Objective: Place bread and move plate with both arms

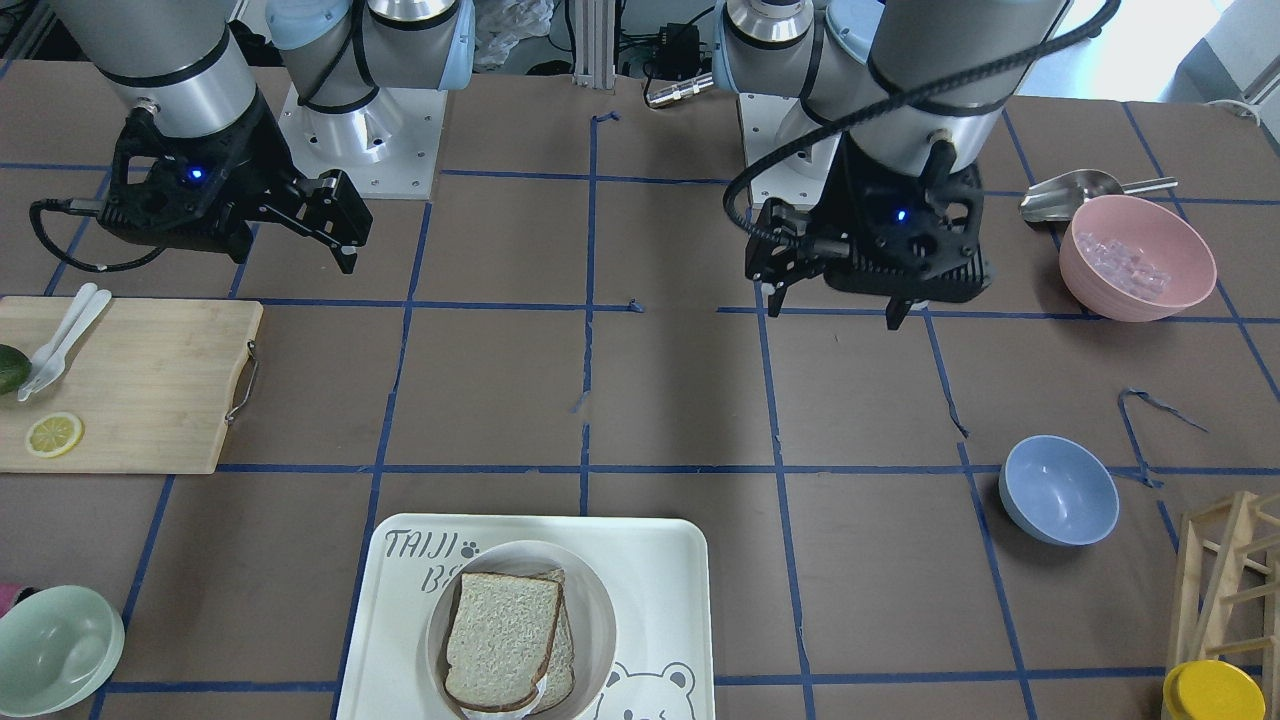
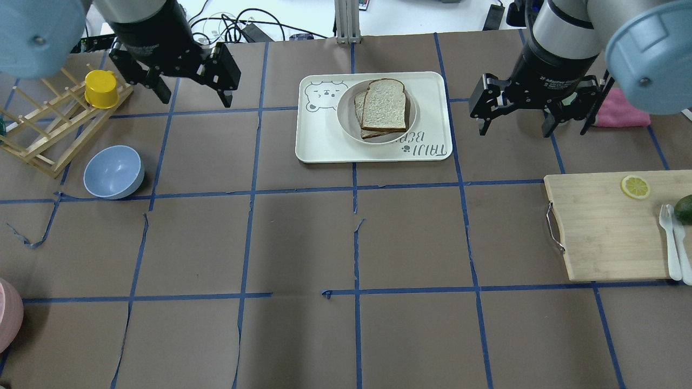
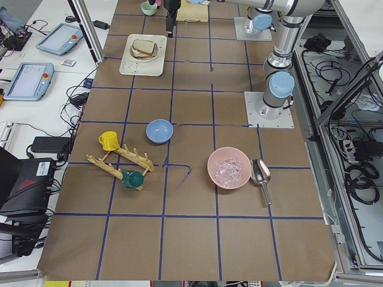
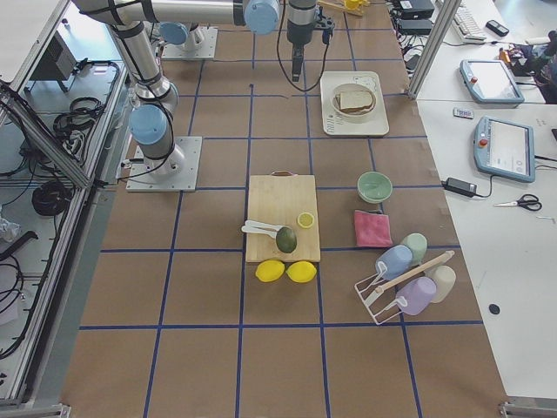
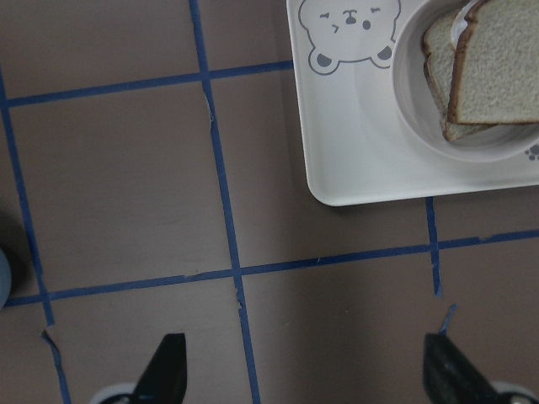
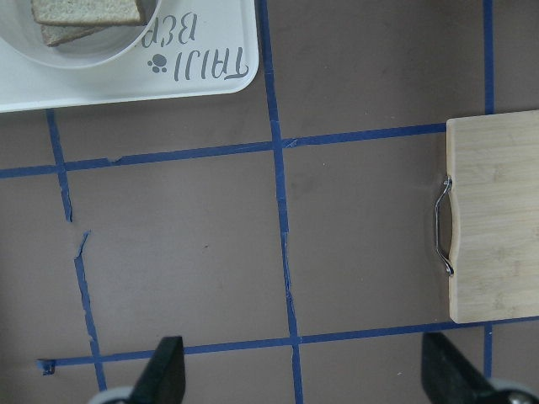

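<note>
the bread [image 2: 384, 104] lies on top of a smaller slice [image 2: 359, 111]. i can see only a thin strip of that slice at the bread's 9 o'clock side, and a bit of corner at about 7 o'clock. how much of it is under there i cannot tell. in my left wrist view the bread runs off the picture at the top right corner. in my right wrist view only its near edge shows, at the top left. in the front-facing view the plate [image 2: 344, 116] and the tray [image 2: 324, 141] are cut off by the bottom of the picture. in the two side views they are far away and tiny, and the bread is just a pale patch.

from overhead, the bread lies flat in the plate. its long way runs from 6 to 12 o'clock. the round top is at 12, away from me, and the flat end is at 6, toward me. the plate sits about in the middle of the tray. the tray lies on the worktop [image 2: 303, 243], at 12 o'clock from the worktop's middle.

my left tool [image 2: 196, 100] hangs over the worktop at the tray's 9 o'clock, apart from it. its fingers are spread wide with nothing between them. my right tool [image 2: 513, 131] hangs at the tray's 3 o'clock, also apart from it, spread wide and empty too.
</note>
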